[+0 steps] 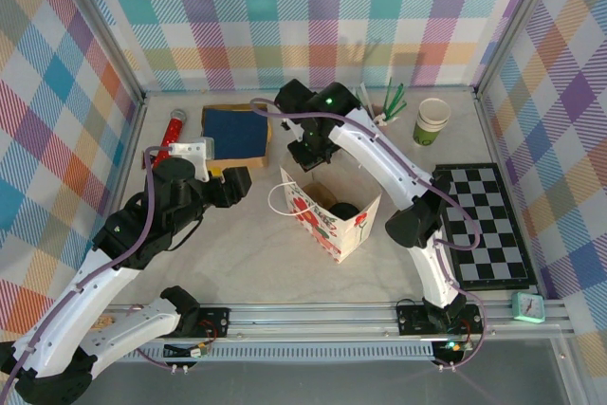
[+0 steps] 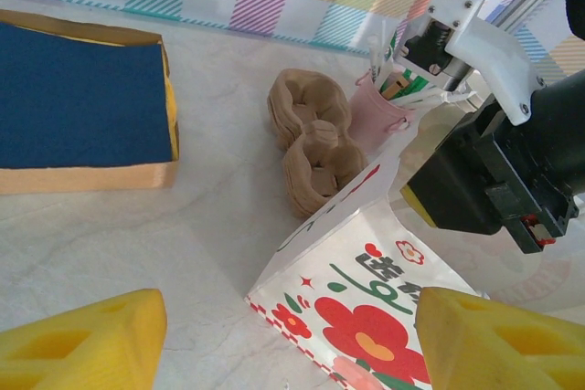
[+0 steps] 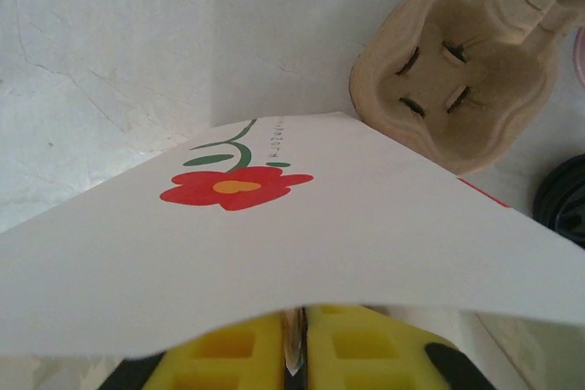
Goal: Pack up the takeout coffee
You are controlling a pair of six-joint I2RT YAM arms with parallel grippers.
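Observation:
A white paper bag (image 1: 334, 225) with a red flower print stands open at the middle of the table. Inside it sits the takeout coffee (image 1: 344, 211), of which I see the black lid. My right gripper (image 1: 309, 160) is at the bag's far rim. In the right wrist view its yellow pads (image 3: 239, 358) are pressed together on a thin edge of the bag's paper (image 3: 292, 244). My left gripper (image 1: 237, 183) hovers just left of the bag, open. Its yellow fingers (image 2: 87, 340) stand wide apart, with the bag's lower corner (image 2: 366, 308) between them and untouched.
A brown pulp cup carrier (image 2: 315, 139) and a pink holder of stirrers (image 2: 379, 116) stand behind the bag. A green-and-white cup without a lid (image 1: 432, 122) is at the back right. A blue pad on a board (image 1: 235, 132) lies back left, a checkerboard (image 1: 484, 225) on the right.

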